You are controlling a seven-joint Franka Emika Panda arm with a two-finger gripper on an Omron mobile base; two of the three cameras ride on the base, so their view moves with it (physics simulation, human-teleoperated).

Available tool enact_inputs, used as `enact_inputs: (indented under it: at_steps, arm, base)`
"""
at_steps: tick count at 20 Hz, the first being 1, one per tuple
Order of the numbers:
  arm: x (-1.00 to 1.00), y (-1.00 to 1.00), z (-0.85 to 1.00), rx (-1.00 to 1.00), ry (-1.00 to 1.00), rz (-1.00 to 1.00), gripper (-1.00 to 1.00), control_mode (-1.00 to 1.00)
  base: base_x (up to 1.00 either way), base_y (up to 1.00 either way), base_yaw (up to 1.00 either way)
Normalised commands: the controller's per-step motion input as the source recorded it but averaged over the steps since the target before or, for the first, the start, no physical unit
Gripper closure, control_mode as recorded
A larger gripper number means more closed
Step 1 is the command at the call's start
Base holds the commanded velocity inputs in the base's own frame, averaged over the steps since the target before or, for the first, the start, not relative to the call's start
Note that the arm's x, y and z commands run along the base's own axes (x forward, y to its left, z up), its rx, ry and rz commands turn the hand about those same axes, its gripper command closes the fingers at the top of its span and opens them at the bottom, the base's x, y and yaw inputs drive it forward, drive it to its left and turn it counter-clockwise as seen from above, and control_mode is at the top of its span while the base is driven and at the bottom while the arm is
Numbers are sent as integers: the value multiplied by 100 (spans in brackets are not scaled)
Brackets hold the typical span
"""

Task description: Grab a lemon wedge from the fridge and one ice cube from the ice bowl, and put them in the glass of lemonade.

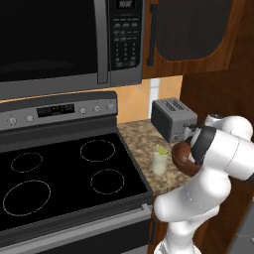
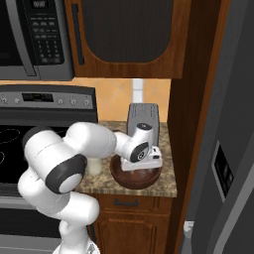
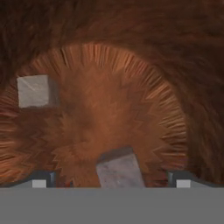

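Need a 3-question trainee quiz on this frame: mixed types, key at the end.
1. True or false: the glass of lemonade already has a lemon wedge at its rim.
2. How many ice cubes lie in the ice bowl? A) one B) two C) four
3. Fill in: the gripper hangs over the bowl with its jaws ____, the nearer ice cube between its fingertips.

Key
1. True: a yellow-green wedge sits on top of the glass in the left base view.
2. B: the nearer one, plus a second ice cube off to one side in the hand view.
3. Open: the tips stand wide apart on either side of the cube, not closed on it.
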Motion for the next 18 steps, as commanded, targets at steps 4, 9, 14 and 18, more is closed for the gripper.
enact_inputs:
  at_steps: [4, 9, 14, 18]
  arm:
    - [-2, 33, -7, 0, -2, 0, -100, -100]
    - [-11, 15, -3, 0, 0, 0, -100, -100]
    - [-23, 2, 1, 0, 0, 0, -100, -100]
    - [-1, 12, 0, 0, 0, 0, -100, -100]
  base:
    - [0, 0, 0]
    - [0, 0, 0]
    - [0, 0, 0]
    - [0, 0, 0]
